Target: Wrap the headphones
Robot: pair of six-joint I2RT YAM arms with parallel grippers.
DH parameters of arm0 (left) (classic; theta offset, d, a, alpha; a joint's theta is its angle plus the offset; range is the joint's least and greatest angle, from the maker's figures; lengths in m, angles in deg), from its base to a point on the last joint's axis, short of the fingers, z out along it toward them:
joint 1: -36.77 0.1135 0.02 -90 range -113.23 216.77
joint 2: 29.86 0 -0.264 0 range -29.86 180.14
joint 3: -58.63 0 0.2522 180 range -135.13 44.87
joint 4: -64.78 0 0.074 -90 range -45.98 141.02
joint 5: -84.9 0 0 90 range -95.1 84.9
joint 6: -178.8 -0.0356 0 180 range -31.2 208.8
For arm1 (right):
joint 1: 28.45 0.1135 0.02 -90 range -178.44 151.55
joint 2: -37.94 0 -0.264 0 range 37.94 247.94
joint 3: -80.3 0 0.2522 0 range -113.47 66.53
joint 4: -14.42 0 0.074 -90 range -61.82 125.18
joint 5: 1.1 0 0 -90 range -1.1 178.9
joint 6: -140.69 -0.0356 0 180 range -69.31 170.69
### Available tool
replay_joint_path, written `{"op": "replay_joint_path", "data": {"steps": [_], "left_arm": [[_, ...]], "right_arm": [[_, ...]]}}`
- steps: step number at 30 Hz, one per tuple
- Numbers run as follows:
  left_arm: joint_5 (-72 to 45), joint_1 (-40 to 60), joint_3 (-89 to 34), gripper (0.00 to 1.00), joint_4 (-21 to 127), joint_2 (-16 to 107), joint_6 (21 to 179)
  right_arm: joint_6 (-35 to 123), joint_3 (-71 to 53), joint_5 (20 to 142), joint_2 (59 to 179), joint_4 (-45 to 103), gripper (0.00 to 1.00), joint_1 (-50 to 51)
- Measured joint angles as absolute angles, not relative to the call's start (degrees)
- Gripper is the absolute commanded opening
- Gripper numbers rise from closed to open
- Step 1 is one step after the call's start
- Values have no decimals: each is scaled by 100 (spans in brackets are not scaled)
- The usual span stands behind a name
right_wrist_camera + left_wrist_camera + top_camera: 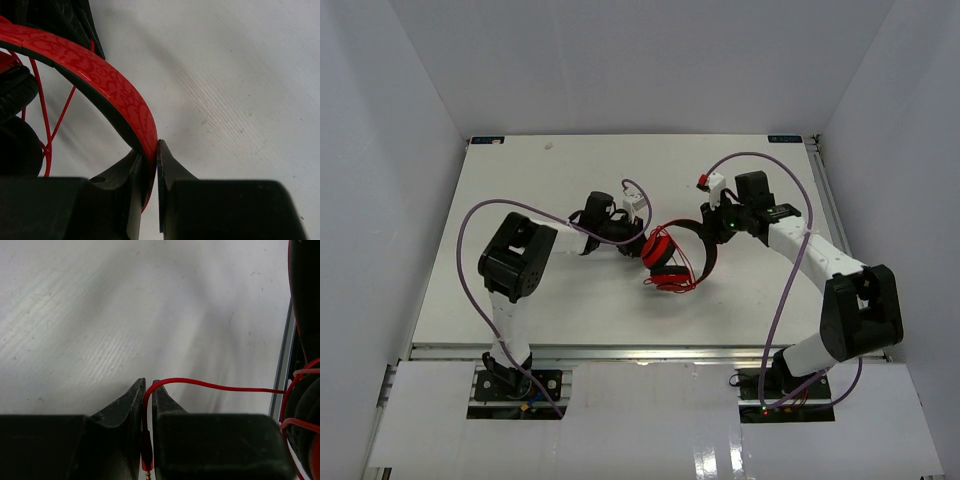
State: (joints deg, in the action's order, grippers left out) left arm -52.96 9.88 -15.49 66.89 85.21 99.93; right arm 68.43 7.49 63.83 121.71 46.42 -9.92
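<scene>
At the middle of the desk (520, 190) lie the headphones (660, 248). The right claw (150, 150) is clamped on the headband (100, 75); the left claw (148, 386) pinches the cord (225, 387) by its plug (147, 466), the cord running right to the ear cups (670, 282), so winding likely falls to the left arm.

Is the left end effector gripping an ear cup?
No, the left end effector pinches the cord near its plug.

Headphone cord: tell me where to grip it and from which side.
Grip the cord just behind its plug, as the left gripper does: jaws across the thin line, coming from the side away from the headphones, so the free run leads straight to them.
</scene>
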Motion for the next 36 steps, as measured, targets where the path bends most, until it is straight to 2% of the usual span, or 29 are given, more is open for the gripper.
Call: {"op": "replay_joint_path", "data": {"steps": [9, 16, 22, 25, 28, 31, 36], "left_arm": [[-5302, 1279, -2344, 25, 5927, 9072, 9880], [-4881, 1643, -2846, 28, 5433, 9171, 10013], [-4514, 1849, -2983, 35, 5235, 9168, 10158], [-4313, 1970, -2983, 39, 5182, 9118, 10288], [-3985, 2160, -2905, 47, 5116, 8941, 10438], [-3662, 2510, -2570, 59, 5113, 8382, 10663], [-3484, 3233, -1584, 73, 5560, 6646, 11074]], "right_arm": [[6764, 529, 7184, 13188, 4343, 8, -669], [6759, -114, 7771, 13929, 4335, 8, -655], [6650, -777, 7973, 14488, 4435, 8, -620], [6604, -1016, 8013, 14710, 4494, 25, -602], [6545, -1144, 8021, 14829, 4538, 59, -584], [6505, -1157, 8016, 14826, 4589, 85, -586], [6482, -1096, 8075, 14637, 4655, 100, -624]]}}
